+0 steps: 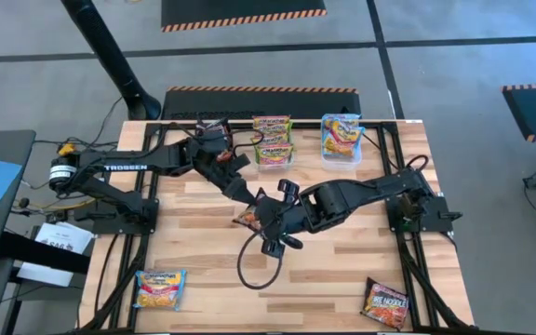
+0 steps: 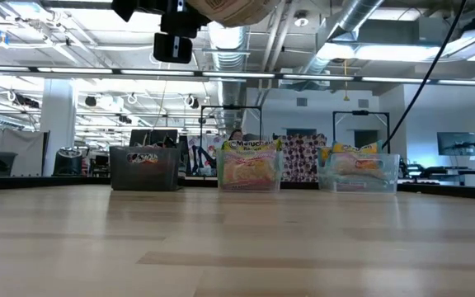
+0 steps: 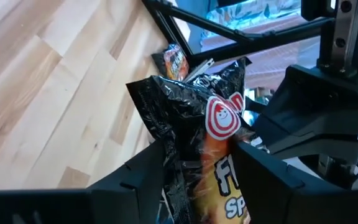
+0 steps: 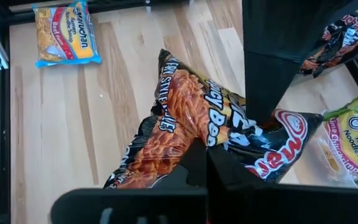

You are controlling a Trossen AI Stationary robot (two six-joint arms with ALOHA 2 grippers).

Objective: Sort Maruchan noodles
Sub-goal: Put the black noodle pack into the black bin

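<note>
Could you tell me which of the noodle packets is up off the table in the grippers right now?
The dark packet at mid-table: the right gripper pinches it, with the left gripper around its other end. The other loose packets lie flat at the near corners.

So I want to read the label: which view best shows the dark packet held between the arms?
The right wrist view: the dark packet fills it, print facing. The left wrist view shows it crumpled, the high view mostly hidden, the low view not recognisably.
</note>
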